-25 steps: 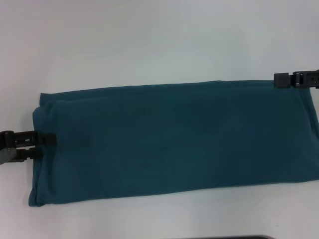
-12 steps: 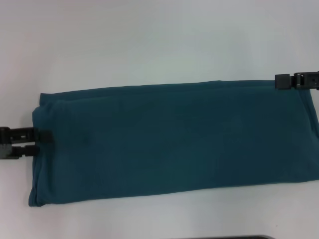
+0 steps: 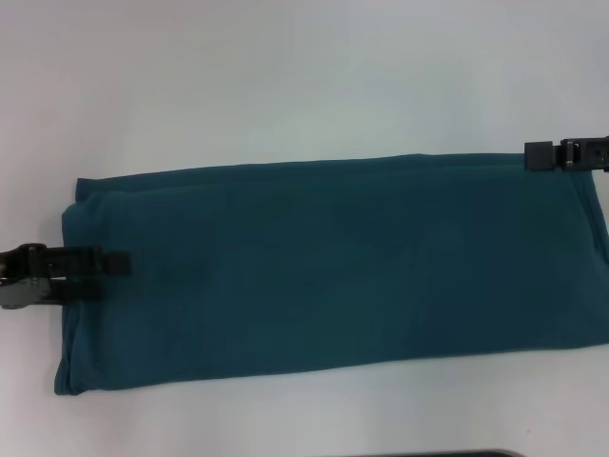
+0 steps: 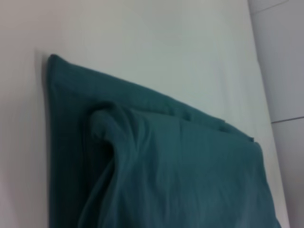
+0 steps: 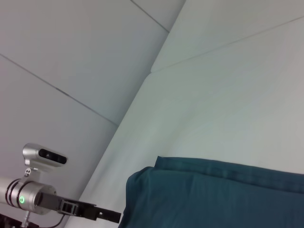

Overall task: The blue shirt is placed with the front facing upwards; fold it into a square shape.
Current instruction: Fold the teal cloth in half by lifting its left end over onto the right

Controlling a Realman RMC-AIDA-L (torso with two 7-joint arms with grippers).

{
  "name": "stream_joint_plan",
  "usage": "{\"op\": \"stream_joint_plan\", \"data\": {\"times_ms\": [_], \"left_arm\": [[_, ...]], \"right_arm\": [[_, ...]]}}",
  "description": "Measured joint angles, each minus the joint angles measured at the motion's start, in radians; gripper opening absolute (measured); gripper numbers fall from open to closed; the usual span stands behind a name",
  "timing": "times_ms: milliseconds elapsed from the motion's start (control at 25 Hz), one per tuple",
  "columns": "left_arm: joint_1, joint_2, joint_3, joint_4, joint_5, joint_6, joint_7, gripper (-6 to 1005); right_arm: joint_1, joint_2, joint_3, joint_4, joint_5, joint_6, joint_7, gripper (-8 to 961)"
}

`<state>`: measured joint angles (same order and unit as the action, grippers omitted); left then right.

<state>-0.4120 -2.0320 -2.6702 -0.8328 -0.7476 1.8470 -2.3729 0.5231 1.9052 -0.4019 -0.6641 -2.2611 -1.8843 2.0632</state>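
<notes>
The blue shirt (image 3: 333,267) lies on the white table (image 3: 285,86) folded into a long band running left to right, plain side up. My left gripper (image 3: 109,271) is at the band's left end, open, its upper finger (image 3: 112,260) reaching over the shirt's edge. In the left wrist view the shirt's (image 4: 166,175) top layer is humped up into a ridge near that end. My right gripper (image 3: 538,155) hangs at the shirt's far right corner. The right wrist view shows the shirt (image 5: 213,194) and, farther off, the left arm's gripper (image 5: 95,212).
A dark edge (image 3: 428,454) shows at the bottom of the head view. In the right wrist view, grey wall panels (image 5: 71,52) rise beyond the table's end.
The left gripper has pushed to the right, so its upper finger now reaches farther over the shirt's left edge. The right gripper and the shirt's outline have stayed put.
</notes>
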Motion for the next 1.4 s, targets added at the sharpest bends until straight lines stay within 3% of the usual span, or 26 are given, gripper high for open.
{"op": "stream_joint_plan", "data": {"times_ms": [320,560,1080,1400], "left_arm": [[0.0,-0.007,0.022,0.001,0.062,-0.083,-0.035,916],[-0.002,0.006,0.012,-0.002,0.068,-0.088,-0.037,916],[0.002,0.011,0.009,-0.062,0.055,-0.019,-0.049,916],[-0.02,0.034,0.01,-0.071,0.053,0.034,-0.064,916]], "right_arm": [[-0.001,0.0,0.0,0.0,0.0,0.002,0.005,895],[-0.002,0.0,0.0,0.0,0.0,0.002,0.009,895],[-0.004,0.0,0.0,0.0,0.0,0.001,0.009,894],[-0.005,0.001,-0.01,0.0,-0.004,0.001,0.007,895]]}}
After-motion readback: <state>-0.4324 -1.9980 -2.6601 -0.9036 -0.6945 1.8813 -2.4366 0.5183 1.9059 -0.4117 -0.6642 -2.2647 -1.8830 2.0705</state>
